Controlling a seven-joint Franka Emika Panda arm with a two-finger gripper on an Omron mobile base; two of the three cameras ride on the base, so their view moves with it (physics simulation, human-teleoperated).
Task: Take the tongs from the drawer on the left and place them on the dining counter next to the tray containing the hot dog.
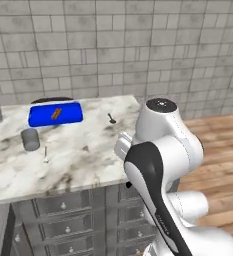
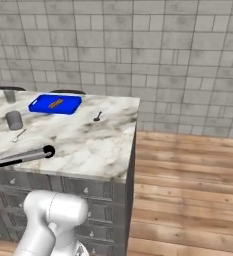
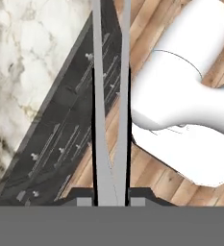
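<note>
You have the tongs [image 3: 111, 120] pinched between the gripper's [image 3: 111, 198] two fingers: in the hand view the two silver-grey arms run straight out from the fingertips, meeting in a narrow V just ahead of them, with the fingers pressed against both sides. In the right base view the tongs [image 2: 25, 156] stick out level from the hand, their black end hanging in front of the near edge of the dining counter [image 2: 93, 145], not touching the marble as far as you can tell.

Below the tongs in the hand view lie the dark-grey cabinet fronts [image 3: 70, 129] with small silver knobs, the marble slab on one side of them and the wooden floor [image 3: 147, 19] on the other.

Farther out from the hand, across the counter, sits the blue tray [image 2: 55, 104], and in it the hot dog [image 2: 55, 104], lying near the tray's middle. Between the tray and the tongs' end stand a small grey cup [image 2: 14, 120] and a thin utensil [image 2: 19, 135]; a small dark spoon [image 2: 97, 117] lies off to the tray's side, apart from it.
</note>
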